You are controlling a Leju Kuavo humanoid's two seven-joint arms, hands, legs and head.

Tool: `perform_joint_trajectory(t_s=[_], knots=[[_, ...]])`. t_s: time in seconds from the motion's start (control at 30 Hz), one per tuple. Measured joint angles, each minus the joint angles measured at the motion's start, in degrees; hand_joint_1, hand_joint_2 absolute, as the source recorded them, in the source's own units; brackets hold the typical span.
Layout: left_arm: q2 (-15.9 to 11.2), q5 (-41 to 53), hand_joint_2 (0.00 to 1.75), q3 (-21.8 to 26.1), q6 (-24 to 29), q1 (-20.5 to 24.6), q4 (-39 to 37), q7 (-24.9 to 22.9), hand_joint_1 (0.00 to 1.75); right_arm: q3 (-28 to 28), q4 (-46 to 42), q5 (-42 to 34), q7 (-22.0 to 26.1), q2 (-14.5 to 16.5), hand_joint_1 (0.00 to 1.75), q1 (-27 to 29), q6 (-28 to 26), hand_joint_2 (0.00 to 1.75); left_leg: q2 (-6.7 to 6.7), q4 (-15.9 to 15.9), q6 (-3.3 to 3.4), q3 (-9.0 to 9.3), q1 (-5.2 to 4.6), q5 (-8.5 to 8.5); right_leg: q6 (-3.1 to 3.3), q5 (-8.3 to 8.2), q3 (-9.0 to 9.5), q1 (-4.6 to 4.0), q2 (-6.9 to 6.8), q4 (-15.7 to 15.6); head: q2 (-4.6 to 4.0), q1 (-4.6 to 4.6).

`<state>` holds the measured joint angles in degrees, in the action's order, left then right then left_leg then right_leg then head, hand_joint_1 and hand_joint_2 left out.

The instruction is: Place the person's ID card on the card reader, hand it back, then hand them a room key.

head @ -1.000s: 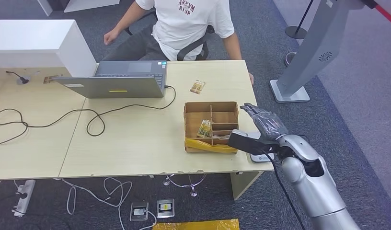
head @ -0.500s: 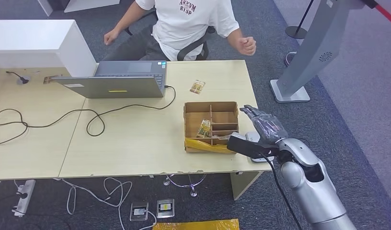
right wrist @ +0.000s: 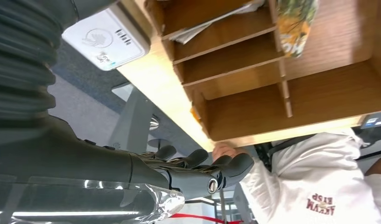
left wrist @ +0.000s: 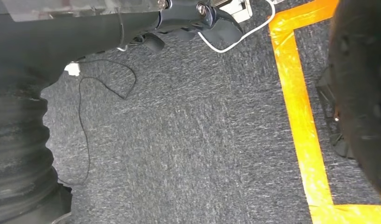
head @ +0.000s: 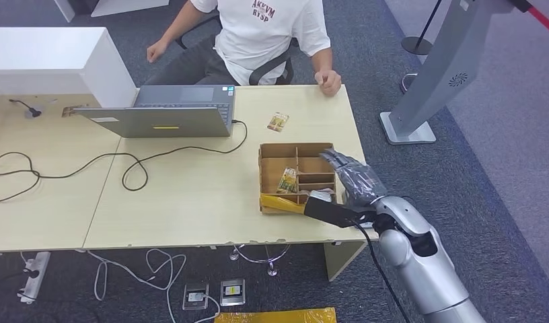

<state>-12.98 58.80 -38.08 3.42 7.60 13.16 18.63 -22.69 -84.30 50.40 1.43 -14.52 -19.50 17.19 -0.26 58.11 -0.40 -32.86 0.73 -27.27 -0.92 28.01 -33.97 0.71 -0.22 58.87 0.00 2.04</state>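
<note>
On the desk (head: 191,195), card reader (right wrist: 107,39) lies under the empty, spread right robot hand (head: 352,178).

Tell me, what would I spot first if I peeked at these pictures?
Probably the silver arm reaching in from the lower right, its dark right robot hand empty with fingers spread, hovering at the right edge of a brown divided box near the table's front. Next, the person in a white T-shirt sitting across the table, one fist resting on its far corner, beside a grey laptop.
</note>
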Motion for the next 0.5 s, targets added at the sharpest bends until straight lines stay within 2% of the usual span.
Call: perform_joint_trajectory(t_s=[0.5], knots=[[0.85, -0.09, 1.75, -0.02, -0.43, -0.19, -0.2, -0.28, 0.0, -3.49, 4.08, -1.08, 1.14, 2.84, 0.0, -1.51, -2.25, 1.75, 0.0, 0.0, 0.0, 0.01, 0.0, 0.0, 0.0, 0.0, 0.0, 0.0, 0.0, 0.0, 0.0, 0.01]])
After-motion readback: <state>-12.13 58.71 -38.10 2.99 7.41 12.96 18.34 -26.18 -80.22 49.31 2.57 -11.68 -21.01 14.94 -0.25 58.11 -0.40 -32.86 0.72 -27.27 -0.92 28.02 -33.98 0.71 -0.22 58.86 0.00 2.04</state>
